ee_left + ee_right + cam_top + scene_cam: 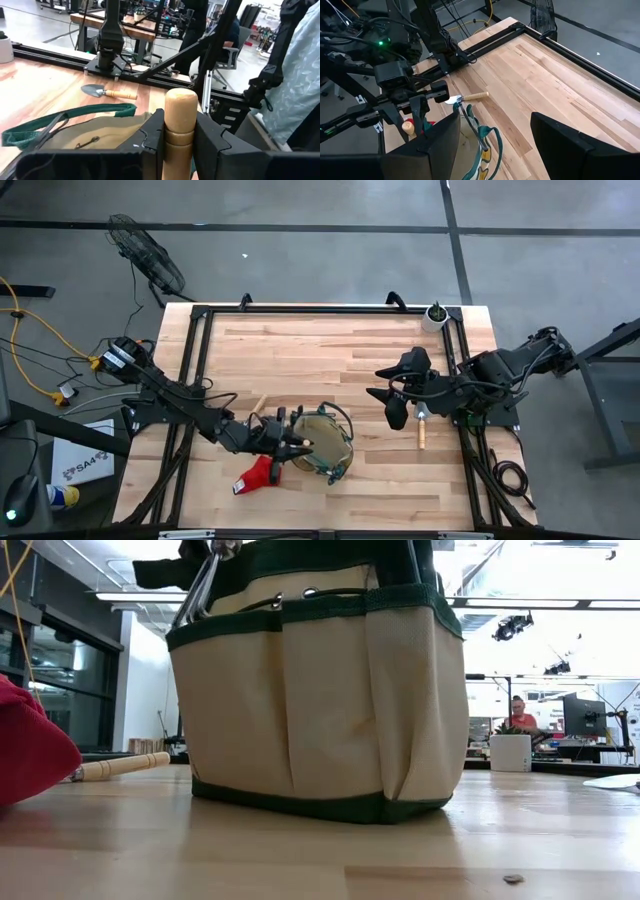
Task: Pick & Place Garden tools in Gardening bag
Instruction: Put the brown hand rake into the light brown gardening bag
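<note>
The tan gardening bag [326,442] with green trim stands near the table's front middle. Its flat base [320,808] rests on the wood. At the bag's left rim my left gripper [290,438] is shut on a wooden-handled tool [180,120]. The tool's working end is hidden. Metal prongs [204,582] stick up at the bag's top; whose they are I cannot tell. The red glove [258,475] lies flat near the front edge. Another wooden-handled tool [474,95] lies left of the bag. A trowel [422,425] lies on the right. My right gripper [397,408] hovers part open, high up, behind and to the left of it. My left gripper pinches the tool's round wooden handle [176,136] between its two fingers [152,137], a short way below the handle's rounded free end [181,97]. The fingers come level from the table's left and lie across the handle. The tool is lifted clear of the table.
A small white pot [434,315] with a plant stands at the far right corner. Black frame rails [200,360] run along the table's edges. A person [520,716] sits far behind the table. Bare wood lies across the far half [320,350].
</note>
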